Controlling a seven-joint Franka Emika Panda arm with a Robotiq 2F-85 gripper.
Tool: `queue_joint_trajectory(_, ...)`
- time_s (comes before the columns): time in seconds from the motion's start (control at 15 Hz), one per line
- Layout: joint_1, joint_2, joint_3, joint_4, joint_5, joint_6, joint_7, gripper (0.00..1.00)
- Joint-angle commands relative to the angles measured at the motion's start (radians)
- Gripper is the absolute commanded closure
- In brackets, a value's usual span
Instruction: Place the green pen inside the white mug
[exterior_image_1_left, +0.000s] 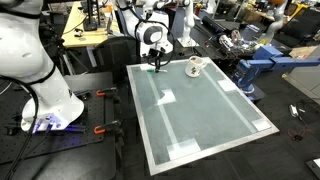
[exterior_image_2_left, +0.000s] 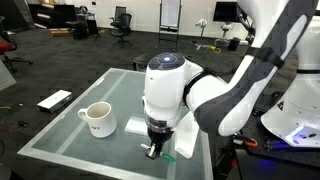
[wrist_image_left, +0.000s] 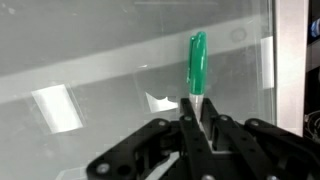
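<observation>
The green pen (wrist_image_left: 197, 65) sticks out from between my gripper's fingers (wrist_image_left: 196, 118) in the wrist view, its paler end pinched between the black fingertips. The gripper is shut on it. In an exterior view the gripper (exterior_image_2_left: 156, 146) hangs just above the glass table near its right edge, with a bit of green (exterior_image_2_left: 168, 155) showing below it. The white mug (exterior_image_2_left: 97, 119) stands upright on the table to the left of the gripper, handle on its left side. In an exterior view the mug (exterior_image_1_left: 195, 66) sits at the far end and the gripper (exterior_image_1_left: 156, 63) is to its left.
The glass table (exterior_image_1_left: 205, 115) has a metal frame and white tape patches (exterior_image_1_left: 166, 97). A white tape patch (wrist_image_left: 55, 107) also shows in the wrist view. A blue machine (exterior_image_1_left: 262, 66) and cluttered benches stand beyond the table. A white robot base (exterior_image_1_left: 45, 95) stands beside it.
</observation>
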Motion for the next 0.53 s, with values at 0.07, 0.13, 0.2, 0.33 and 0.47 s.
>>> queue_joint_trajectory(0.07, 0.004, -0.005, -0.003, 0.004, 0.026, -0.003, -0.028, 0.96)
queue_joint_trajectory(0.13, -0.002, -0.014, 0.002, 0.0, 0.033, -0.013, -0.034, 0.96)
queue_joint_trajectory(0.2, -0.008, -0.029, 0.005, -0.007, 0.044, -0.035, -0.034, 0.96)
queue_joint_trajectory(0.33, -0.016, -0.062, 0.005, -0.021, 0.057, -0.076, -0.036, 0.96)
queue_joint_trajectory(0.47, -0.013, -0.095, -0.011, -0.036, 0.049, -0.108, -0.02, 0.96)
